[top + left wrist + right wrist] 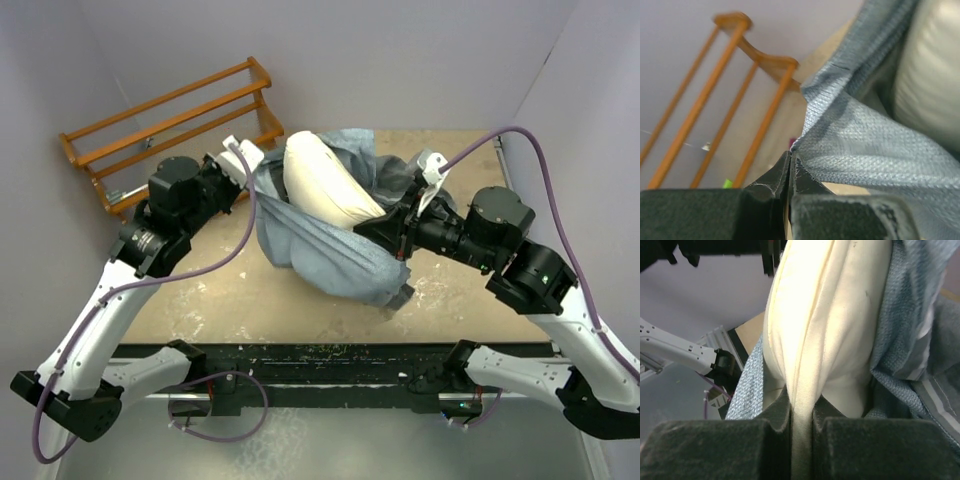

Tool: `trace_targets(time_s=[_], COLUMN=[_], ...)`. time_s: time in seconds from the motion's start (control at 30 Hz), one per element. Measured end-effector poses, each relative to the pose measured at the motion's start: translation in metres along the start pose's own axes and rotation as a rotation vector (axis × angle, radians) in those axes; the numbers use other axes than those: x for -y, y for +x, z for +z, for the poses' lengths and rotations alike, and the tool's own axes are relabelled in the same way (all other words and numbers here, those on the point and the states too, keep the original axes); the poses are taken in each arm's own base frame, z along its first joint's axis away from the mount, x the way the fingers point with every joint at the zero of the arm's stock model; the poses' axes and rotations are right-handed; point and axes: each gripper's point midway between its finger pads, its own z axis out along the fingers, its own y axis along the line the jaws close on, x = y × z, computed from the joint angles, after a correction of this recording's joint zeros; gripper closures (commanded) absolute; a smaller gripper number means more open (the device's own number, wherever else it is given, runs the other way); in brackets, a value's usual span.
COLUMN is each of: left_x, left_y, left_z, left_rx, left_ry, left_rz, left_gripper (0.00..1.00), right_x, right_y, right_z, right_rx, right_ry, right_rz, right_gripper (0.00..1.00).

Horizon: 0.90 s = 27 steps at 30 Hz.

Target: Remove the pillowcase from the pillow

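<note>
Shut on pillowcase (865, 145) hem at left claw (791, 165), on pillow (825, 315) fold at right claw (801, 415) — judged soft, light; best gripped at edges.

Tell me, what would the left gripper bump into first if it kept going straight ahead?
The pillowcase. The left gripper pinches its edge, and more of that fabric bunches right ahead. The cream pillow probably comes next, though depth is hard to judge.

Part of pillow (325, 185) inside pillowcase (320, 255)
</note>
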Motion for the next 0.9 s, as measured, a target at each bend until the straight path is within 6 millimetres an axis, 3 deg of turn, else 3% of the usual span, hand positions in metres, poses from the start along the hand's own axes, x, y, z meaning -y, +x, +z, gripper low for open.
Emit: trace_targets(time_s=[0.07, 0.1, 0.17, 0.2, 0.27, 0.33, 0.37, 0.53, 0.63, 0.7, 0.77, 0.9], left_x=[0.018, 0.029, 0.045, 0.051, 0.056, 0.057, 0.054, 0.021, 0.011, 0.013, 0.019, 0.038], left_y=[0.019, 0.029, 0.045, 0.049, 0.051, 0.04, 0.026, -0.088, -0.125, -0.129, -0.122, -0.095], left_z=[-0.001, -0.003, -0.009, -0.013, -0.021, -0.034, -0.043, -0.102, -0.136, -0.152, -0.156, -0.136], left_rx=[-0.03, -0.048, -0.082, -0.092, -0.096, -0.089, -0.066, 0.227, 0.362, 0.401, 0.394, 0.304], left_ry=[0.067, 0.11, 0.192, 0.224, 0.27, 0.323, 0.344, 0.377, 0.388, 0.41, 0.451, 0.572], left_rz=[0.008, 0.012, 0.025, 0.043, 0.066, 0.085, 0.09, 0.154, 0.254, 0.333, 0.402, 0.488], left_gripper=[0.97, 0.86, 0.43, 0.29, 0.16, 0.1, 0.09, 0.08, 0.07, 0.07, 0.07, 0.07], right_x=[0.001, 0.002, 0.002, 0.002, 0.001, -0.001, -0.002, -0.008, -0.013, -0.015, -0.016, -0.022], right_y=[-0.003, -0.004, -0.007, -0.008, -0.012, -0.017, -0.018, -0.016, -0.014, -0.011, -0.008, -0.004], right_z=[-0.003, -0.003, -0.003, -0.002, 0.002, 0.012, 0.019, 0.064, 0.095, 0.112, 0.124, 0.131], right_rx=[0.012, 0.02, 0.031, 0.031, 0.028, 0.022, 0.013, -0.056, -0.108, -0.142, -0.166, -0.204], right_ry=[0.011, 0.02, 0.023, 0.022, 0.016, 0.006, -0.006, -0.084, -0.148, -0.176, -0.199, -0.245], right_rz=[0.01, 0.015, 0.021, 0.024, 0.027, 0.033, 0.035, 0.047, 0.056, 0.061, 0.058, 0.038], right_gripper=[1.0, 1.0, 1.0, 1.0, 1.0, 1.0, 1.0, 1.0, 1.0, 1.0, 1.0, 1.0])
